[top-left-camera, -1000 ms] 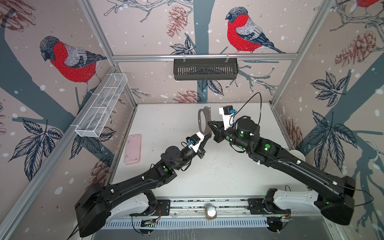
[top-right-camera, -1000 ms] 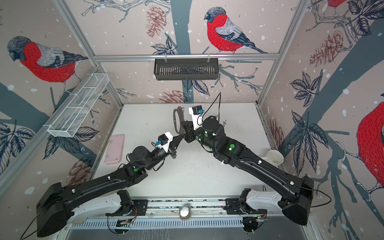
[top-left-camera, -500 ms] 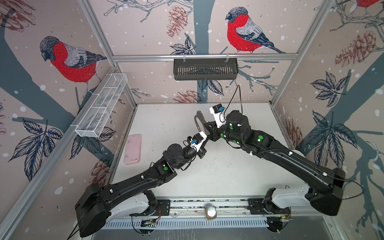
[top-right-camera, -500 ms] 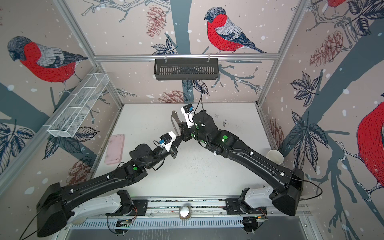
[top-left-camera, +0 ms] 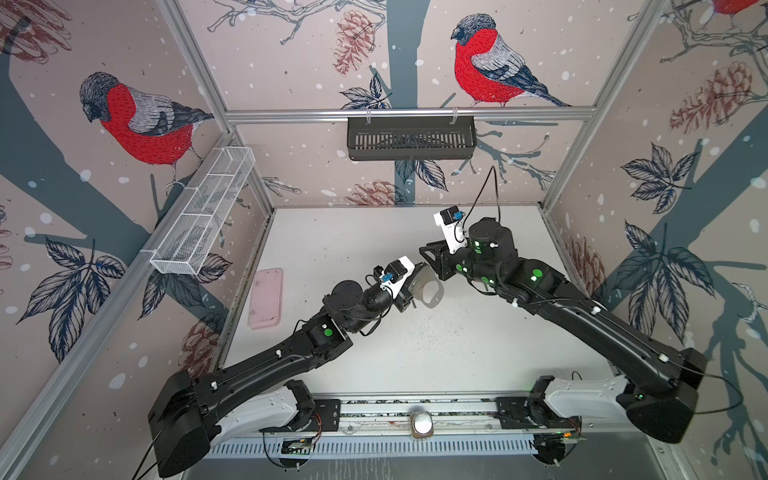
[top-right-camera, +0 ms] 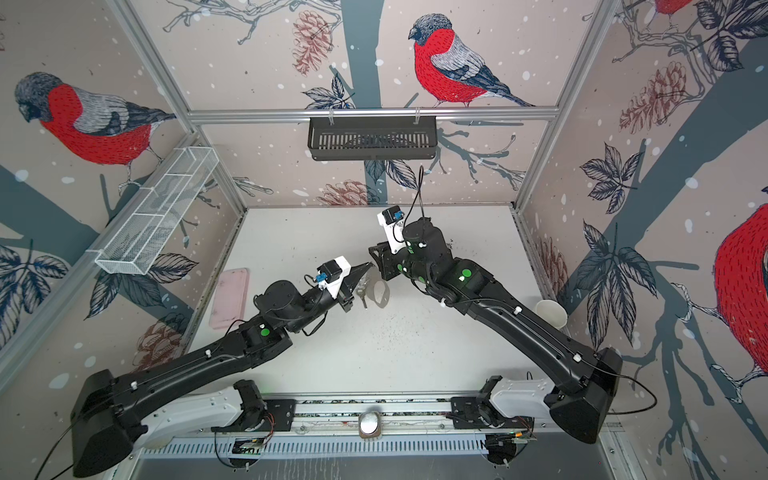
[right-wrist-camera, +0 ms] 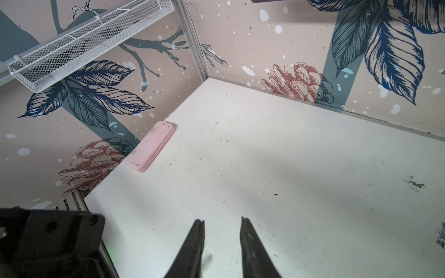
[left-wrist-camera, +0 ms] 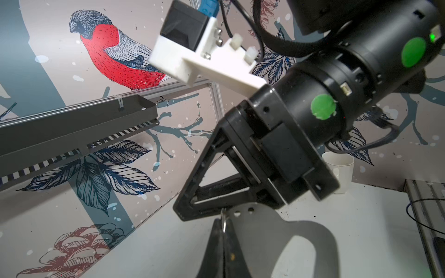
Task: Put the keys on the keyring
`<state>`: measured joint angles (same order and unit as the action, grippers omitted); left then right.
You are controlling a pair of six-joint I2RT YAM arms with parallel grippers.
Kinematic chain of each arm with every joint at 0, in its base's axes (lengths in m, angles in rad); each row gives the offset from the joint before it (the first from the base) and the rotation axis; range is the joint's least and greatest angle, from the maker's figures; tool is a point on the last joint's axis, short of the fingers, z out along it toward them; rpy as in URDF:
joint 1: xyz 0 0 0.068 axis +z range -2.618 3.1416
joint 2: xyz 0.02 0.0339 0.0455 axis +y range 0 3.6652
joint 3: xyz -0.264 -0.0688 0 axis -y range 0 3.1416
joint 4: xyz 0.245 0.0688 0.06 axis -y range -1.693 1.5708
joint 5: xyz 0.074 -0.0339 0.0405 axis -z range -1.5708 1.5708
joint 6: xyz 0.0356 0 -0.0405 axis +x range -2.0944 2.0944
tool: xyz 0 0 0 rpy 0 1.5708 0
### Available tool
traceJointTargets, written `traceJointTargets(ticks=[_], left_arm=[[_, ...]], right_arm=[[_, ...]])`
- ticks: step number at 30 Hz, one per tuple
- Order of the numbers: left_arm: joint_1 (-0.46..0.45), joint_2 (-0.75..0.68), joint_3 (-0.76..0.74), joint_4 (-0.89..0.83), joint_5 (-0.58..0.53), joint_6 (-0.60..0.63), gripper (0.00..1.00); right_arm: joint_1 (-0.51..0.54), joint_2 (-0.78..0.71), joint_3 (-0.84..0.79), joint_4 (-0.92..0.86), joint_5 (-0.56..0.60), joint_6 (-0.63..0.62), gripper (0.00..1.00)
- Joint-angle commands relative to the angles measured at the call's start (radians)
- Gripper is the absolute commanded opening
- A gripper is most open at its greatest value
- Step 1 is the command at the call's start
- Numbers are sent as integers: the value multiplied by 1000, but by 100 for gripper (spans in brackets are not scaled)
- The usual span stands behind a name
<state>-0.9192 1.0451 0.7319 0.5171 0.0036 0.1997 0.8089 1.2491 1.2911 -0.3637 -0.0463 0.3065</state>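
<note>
The keyring (top-left-camera: 430,289) (top-right-camera: 380,293) is a grey curved plate with an oval cutout, held tilted over the middle of the table. My left gripper (top-left-camera: 415,279) (left-wrist-camera: 224,222) is shut on a small metal ring in one of the edge holes of the keyring (left-wrist-camera: 265,231). A thin silver piece (top-right-camera: 361,296) hangs beside the plate. I cannot tell whether it is one of the keys. My right gripper (top-left-camera: 424,252) (right-wrist-camera: 222,220) is open and empty, just beyond the plate's top edge and apart from it.
A pink case (top-left-camera: 266,297) (right-wrist-camera: 150,146) lies by the left wall. A white cup (top-right-camera: 550,313) (left-wrist-camera: 338,168) stands at the right wall. A black basket (top-left-camera: 411,137) hangs on the back wall, and a white mesh shelf (top-left-camera: 203,216) on the left wall.
My right gripper has opened, let go of the keyring plate and drawn back to the right. The plate has dropped from upright behind the grippers to hang at my left gripper.
</note>
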Motion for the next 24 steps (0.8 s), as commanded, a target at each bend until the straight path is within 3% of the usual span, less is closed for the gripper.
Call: traceJointTargets(ticks=[1, 8, 14, 20, 24], left_arm=[[4, 17, 52, -90, 21, -20, 0], [18, 51, 161, -275, 84, 0, 0], [50, 68, 215, -363, 200, 16, 0], [83, 84, 259, -465, 335, 43, 0], [91, 92, 261, -485, 350, 50, 0]], right_arm=[[-19, -42, -27, 33, -20, -20, 29], [-49, -154, -133, 129, -24, -55, 31], [-66, -227, -227, 219, -63, -121, 22], [-68, -286, -321, 290, -180, -195, 18], [-63, -320, -365, 310, -269, -234, 16]])
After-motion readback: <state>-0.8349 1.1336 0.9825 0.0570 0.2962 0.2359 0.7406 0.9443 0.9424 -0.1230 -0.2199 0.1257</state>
